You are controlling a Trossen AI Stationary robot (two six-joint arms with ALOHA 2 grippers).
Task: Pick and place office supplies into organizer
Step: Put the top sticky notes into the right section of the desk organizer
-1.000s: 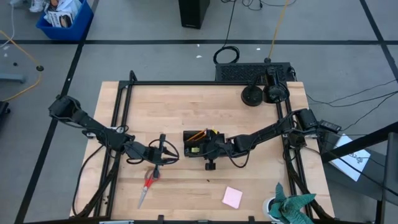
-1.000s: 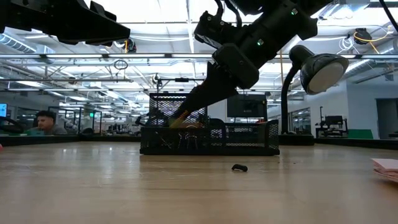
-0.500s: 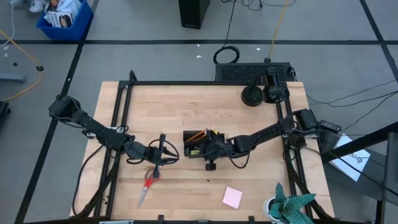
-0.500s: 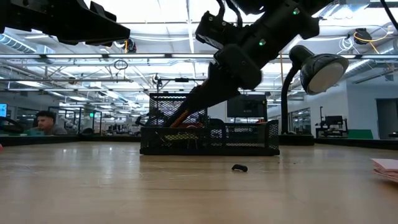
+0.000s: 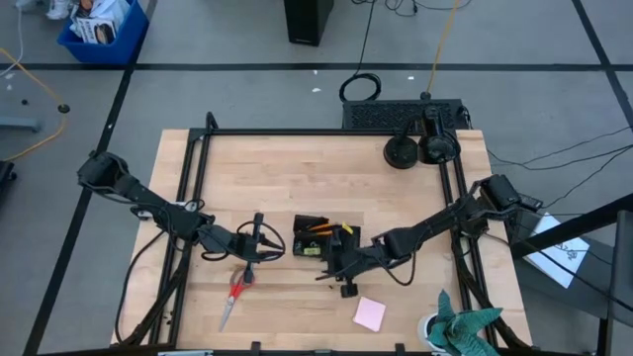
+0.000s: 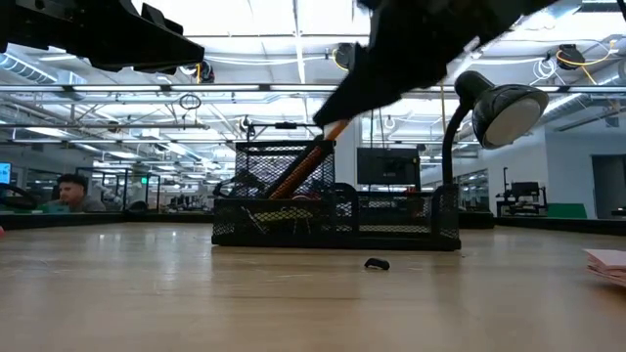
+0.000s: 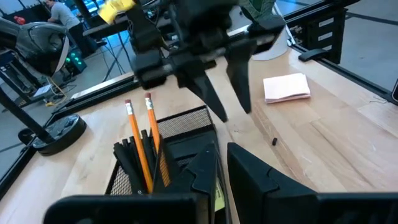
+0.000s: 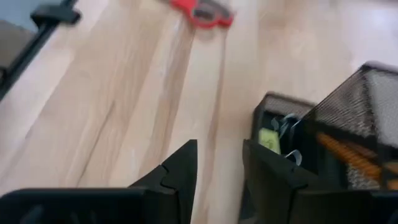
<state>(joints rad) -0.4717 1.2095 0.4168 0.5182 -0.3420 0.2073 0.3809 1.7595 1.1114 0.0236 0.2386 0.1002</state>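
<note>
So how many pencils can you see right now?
2. Both pencils stand side by side, erasers up, in the organizer, seen in the left wrist view. More may be hidden behind the mesh.

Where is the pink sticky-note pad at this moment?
In the high view the pink sticky-note pad lies flat on the table near its front edge, right of centre, just beyond the right gripper and left of the teal plant.

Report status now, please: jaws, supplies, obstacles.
Right gripper open, empty, beside organizer. Left gripper waiting nearby. Scissors, pink pad still on table.
</note>
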